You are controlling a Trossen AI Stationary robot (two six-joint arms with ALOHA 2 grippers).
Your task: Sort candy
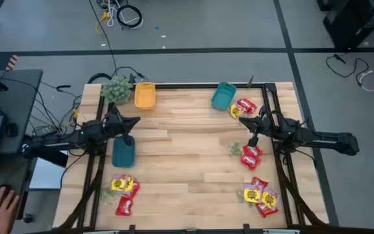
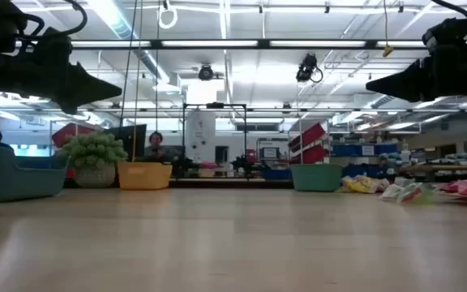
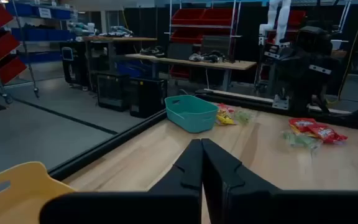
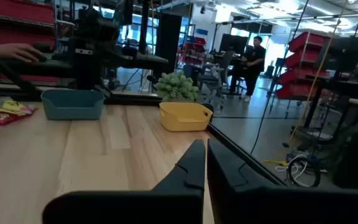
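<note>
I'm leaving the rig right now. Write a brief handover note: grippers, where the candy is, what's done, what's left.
Left gripper: shut, empty, raised above the blue bin.
Right gripper: shut, empty, raised near the teal bin.
Candy: four loose piles on the table, beside the teal bin, mid right, near right, near left.
Done: nothing; no candy shows in the blue, teal or orange bin.
Left: sort all the candy.
</note>
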